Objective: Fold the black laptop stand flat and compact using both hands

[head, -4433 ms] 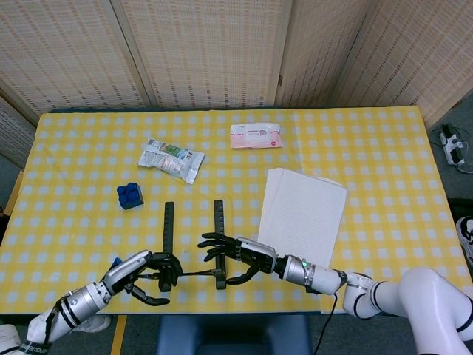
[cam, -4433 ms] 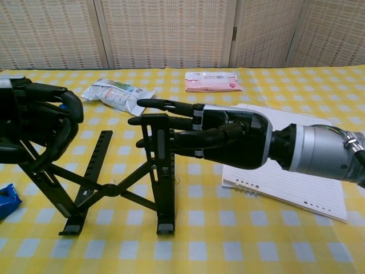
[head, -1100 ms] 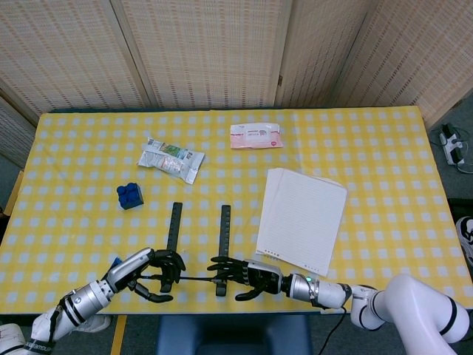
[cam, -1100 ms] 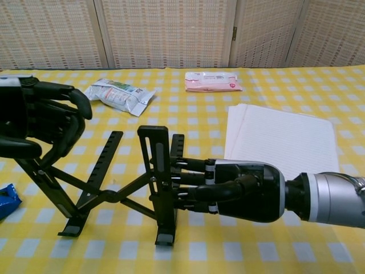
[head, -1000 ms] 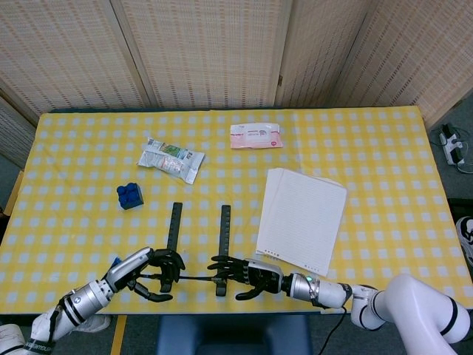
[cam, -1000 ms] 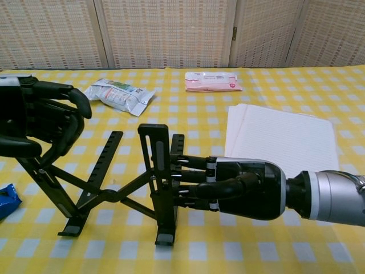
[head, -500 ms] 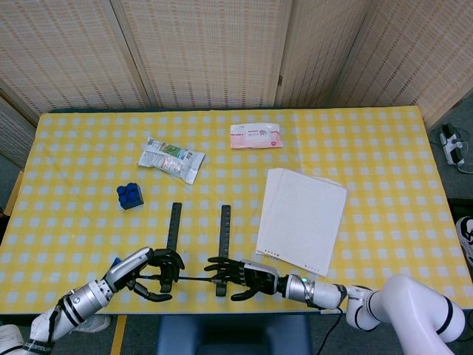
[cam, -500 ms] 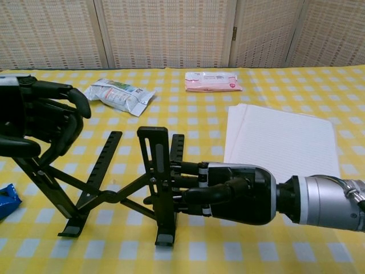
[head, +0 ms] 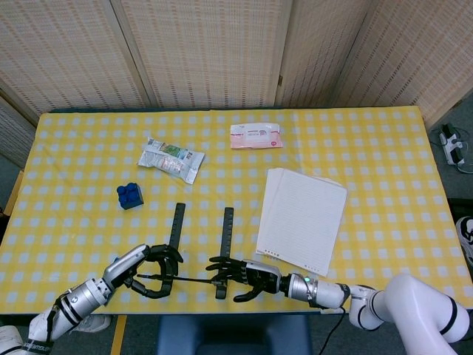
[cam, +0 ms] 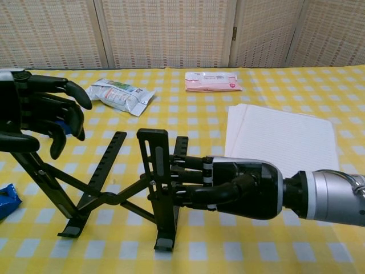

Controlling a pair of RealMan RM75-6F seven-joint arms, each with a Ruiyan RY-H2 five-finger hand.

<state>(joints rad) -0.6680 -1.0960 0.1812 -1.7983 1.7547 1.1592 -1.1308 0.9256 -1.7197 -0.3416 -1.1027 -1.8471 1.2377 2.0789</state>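
The black laptop stand (cam: 117, 197) stands unfolded near the table's front edge, its two slotted rails (head: 177, 222) pointing away from me. My right hand (cam: 236, 188) grips the right upright (cam: 155, 188), fingers stretched against it and the thumb coming in below. In the head view this right hand (head: 247, 277) sits at the foot of the right rail (head: 227, 231). My left hand (cam: 37, 117) hovers over the top of the left leg with its fingers spread and lifted off it. From above, the left hand (head: 144, 268) arcs around the left rail's near end without closing.
A white notepad (head: 303, 218) lies just right of the stand. A blue block (head: 130, 195), a silver snack packet (head: 171, 159) and a pink wipes pack (head: 256, 136) lie farther back. A blue wrapper (cam: 7, 200) lies at the front left. The table edge is close behind both hands.
My left hand has uncurled its fingers and let go of the left leg. The right hand stays on the right upright, and the stand has barely shifted.
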